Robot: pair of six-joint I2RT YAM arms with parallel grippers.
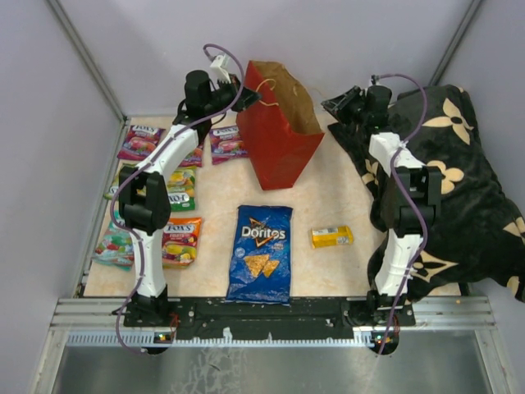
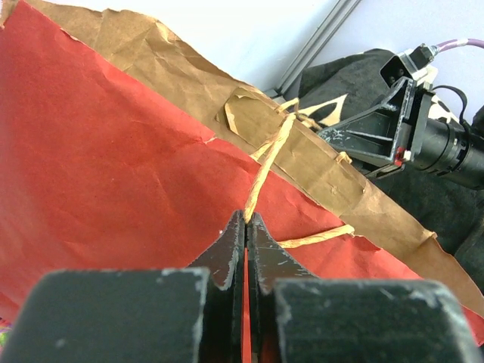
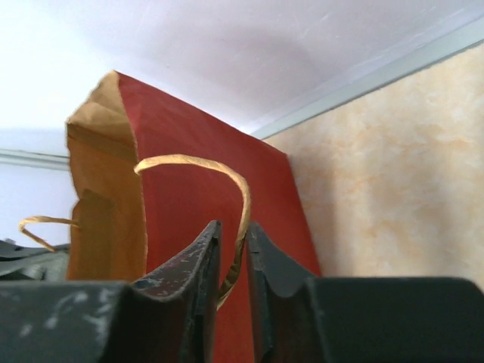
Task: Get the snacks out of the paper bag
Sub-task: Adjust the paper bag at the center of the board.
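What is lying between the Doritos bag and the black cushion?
Only the yellow box lies between the Doritos bag and the cushion, on bare table, per the top view.

Red paper bag (image 1: 277,139), blue Doritos bag (image 1: 261,253), black flowered cushion (image 1: 467,189)

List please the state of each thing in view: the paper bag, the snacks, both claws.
Paper bag: upright on the table, mouth open.
Left claw: shut on the twine handle.
Right claw: the other handle runs between its fingers; grip unclear.
Doritos bag: out, flat.
Yellow box: out, lying down.
Candy packets: out, flat by the left arm.
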